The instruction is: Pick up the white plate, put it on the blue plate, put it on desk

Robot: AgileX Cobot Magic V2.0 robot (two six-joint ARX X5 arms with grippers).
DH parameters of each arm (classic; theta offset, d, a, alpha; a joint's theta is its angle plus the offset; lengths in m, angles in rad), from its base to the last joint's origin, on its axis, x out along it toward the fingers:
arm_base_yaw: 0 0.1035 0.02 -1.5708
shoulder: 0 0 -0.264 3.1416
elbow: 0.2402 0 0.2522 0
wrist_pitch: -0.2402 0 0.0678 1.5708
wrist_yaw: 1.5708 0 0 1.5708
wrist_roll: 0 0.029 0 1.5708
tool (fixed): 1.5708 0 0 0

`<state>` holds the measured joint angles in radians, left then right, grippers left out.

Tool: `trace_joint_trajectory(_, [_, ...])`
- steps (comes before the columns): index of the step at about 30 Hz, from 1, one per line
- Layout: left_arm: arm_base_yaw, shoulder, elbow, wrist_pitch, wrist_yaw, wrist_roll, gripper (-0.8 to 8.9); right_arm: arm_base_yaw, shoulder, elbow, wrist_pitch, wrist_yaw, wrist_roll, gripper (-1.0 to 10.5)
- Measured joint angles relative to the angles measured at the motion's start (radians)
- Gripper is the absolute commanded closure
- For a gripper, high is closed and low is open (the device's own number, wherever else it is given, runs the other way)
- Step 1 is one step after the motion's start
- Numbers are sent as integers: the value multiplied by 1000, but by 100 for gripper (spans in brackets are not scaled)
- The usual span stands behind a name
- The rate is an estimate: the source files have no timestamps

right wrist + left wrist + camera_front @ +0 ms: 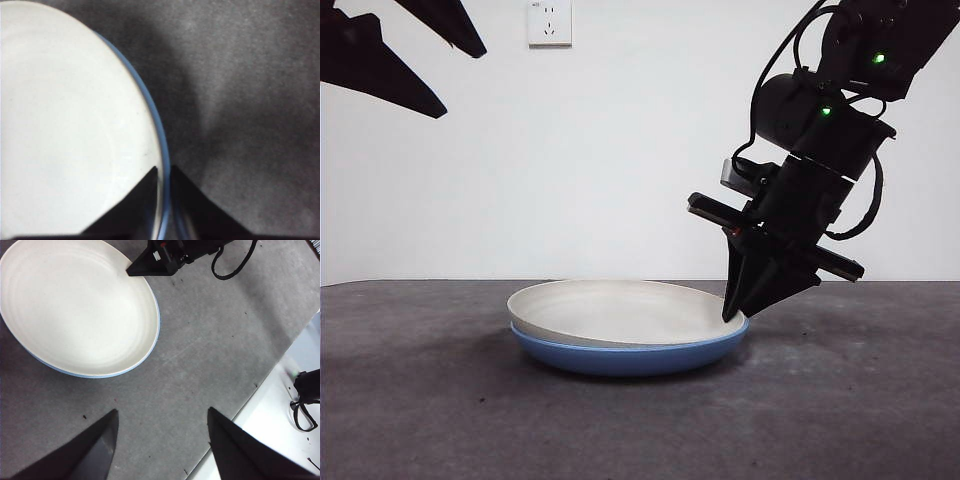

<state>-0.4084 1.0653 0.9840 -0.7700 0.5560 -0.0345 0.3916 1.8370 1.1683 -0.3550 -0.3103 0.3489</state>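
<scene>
The white plate point(620, 305) lies nested in the blue plate point(620, 358) on the desk point(840, 400), slightly tilted with its left rim higher. My right gripper point(732, 315) comes down from the upper right onto the stack's right rim. In the right wrist view its jaws point(164, 200) stand almost closed, one over the white plate point(65, 125), one outside the blue plate's rim point(157, 125). My left gripper point(162, 440) is open and empty, high above the desk; it shows at the front view's top left point(465, 83). The left wrist view shows the white plate point(75, 305) and the right gripper point(131, 272).
A wall socket point(549, 22) sits on the white wall behind. In the left wrist view the desk's edge point(250, 405) runs diagonally, with a pale surface and a black cable point(302, 410) beyond it.
</scene>
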Motion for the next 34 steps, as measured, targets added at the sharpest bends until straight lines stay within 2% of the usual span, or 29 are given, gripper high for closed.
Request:
trace_joint_trajectory(2, [0, 0, 0, 0, 0, 0, 529, 0, 0, 0, -4, 0, 0, 657])
trace_joint_trajectory(3, [0, 0, 0, 0, 0, 0, 529, 0, 0, 0, -9, 0, 0, 641])
trace_joint_trajectory(8, [0, 0, 0, 0, 0, 0, 529, 0, -23, 0, -32, 4, 0, 638])
trace_joint_trajectory(14, [0, 0, 0, 0, 0, 0, 529, 0, -187, 0, -64, 53, -17, 639])
trace_joint_trajectory(27, [0, 0, 0, 0, 0, 0, 529, 20, -624, 4, -383, 48, -187, 639])
trace_joint_trajectory(34, [0, 0, 0, 0, 0, 0, 529, 45, -815, -9, -534, 46, -233, 639])
